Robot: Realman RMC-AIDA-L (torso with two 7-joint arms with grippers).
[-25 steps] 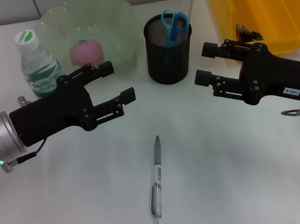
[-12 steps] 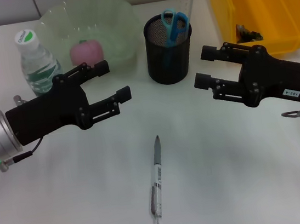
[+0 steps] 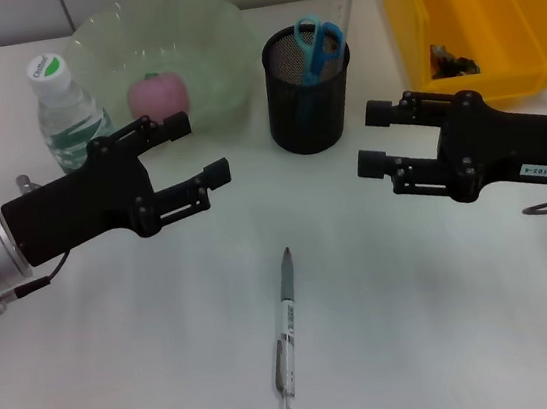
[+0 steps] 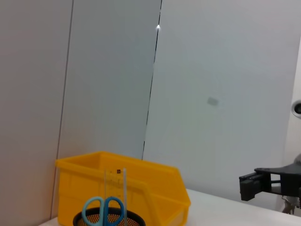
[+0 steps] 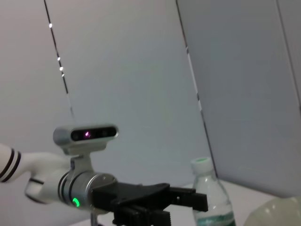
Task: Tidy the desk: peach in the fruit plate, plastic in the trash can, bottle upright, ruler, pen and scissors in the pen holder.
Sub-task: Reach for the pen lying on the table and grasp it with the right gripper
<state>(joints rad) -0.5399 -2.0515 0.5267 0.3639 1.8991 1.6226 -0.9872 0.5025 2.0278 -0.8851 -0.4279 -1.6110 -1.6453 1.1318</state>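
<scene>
A grey pen (image 3: 286, 329) lies on the white desk in front of me, between the two arms. Behind it stands the black mesh pen holder (image 3: 309, 89), holding blue-handled scissors (image 3: 318, 42) and a clear ruler (image 3: 342, 6). The pink peach (image 3: 158, 95) rests in the pale green fruit plate (image 3: 220, 30). To the plate's left the bottle (image 3: 68, 115) stands upright. Dark plastic (image 3: 451, 60) lies in the yellow trash can (image 3: 500, 84). My left gripper (image 3: 198, 149) hovers open before the plate. My right gripper (image 3: 372, 137) is open just right of the holder. Both are empty.
The left wrist view shows the yellow trash can (image 4: 136, 181), the scissors (image 4: 103, 209) and the ruler (image 4: 124, 193) in the holder, and the right gripper (image 4: 263, 181) farther off. The right wrist view shows the left gripper (image 5: 183, 200) and the bottle (image 5: 209, 197).
My left arm has drawn back to the left, away from the pen holder. My right gripper has sunk a little towards the desk's front. Nothing on the desk has moved.
</scene>
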